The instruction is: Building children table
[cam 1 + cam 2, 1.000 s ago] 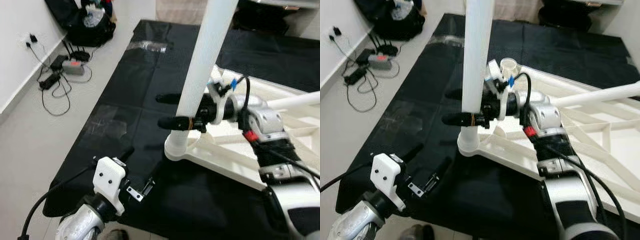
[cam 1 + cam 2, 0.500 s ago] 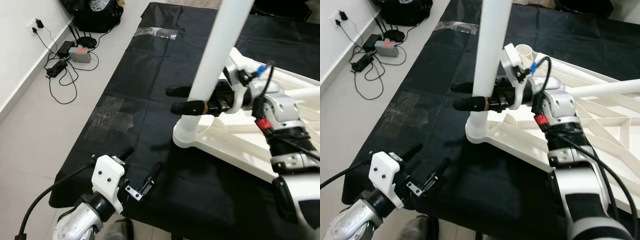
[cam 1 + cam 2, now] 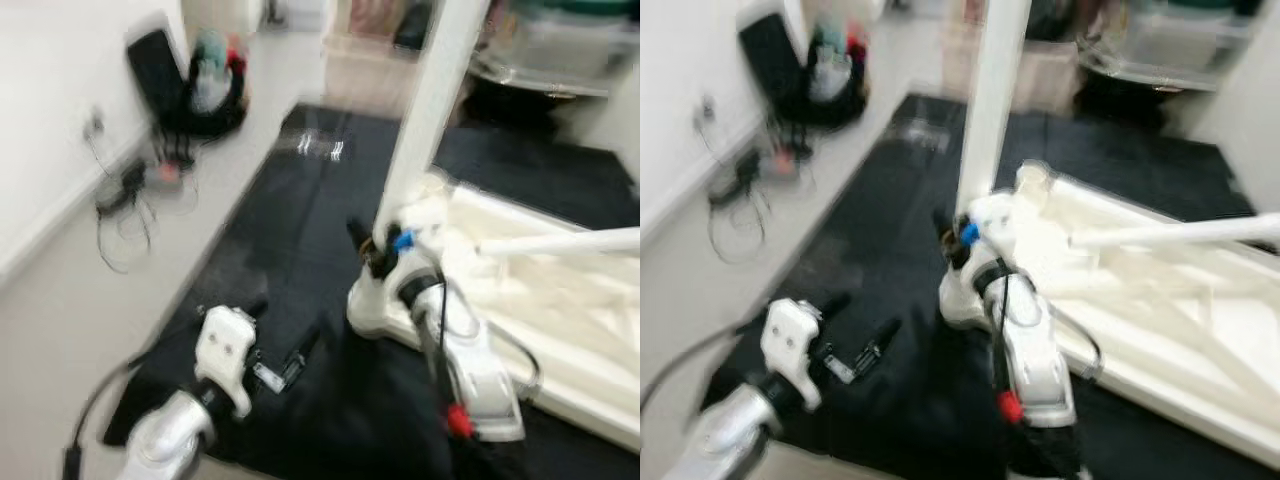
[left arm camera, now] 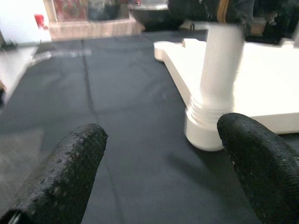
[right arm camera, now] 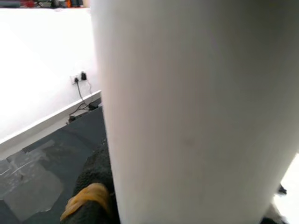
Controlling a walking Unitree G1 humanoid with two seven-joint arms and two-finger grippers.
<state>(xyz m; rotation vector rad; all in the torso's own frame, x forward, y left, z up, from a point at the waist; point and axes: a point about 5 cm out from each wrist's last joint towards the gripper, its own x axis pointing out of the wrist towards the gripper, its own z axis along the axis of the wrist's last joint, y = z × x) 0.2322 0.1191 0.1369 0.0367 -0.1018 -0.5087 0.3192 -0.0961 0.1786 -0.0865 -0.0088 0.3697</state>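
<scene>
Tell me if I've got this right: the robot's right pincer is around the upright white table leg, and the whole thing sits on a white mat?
Not quite: the mat is black, as the left eye view shows. The rest holds: the right pincer is around the upright white table leg, which stands in a corner of the white table frame lying on that mat.

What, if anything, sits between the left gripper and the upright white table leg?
Nothing visible does. The left gripper hangs open over the black mat, and between its fingers the left wrist view looks straight across bare mat to the table leg and its corner socket. The right gripper is already at that leg.
</scene>
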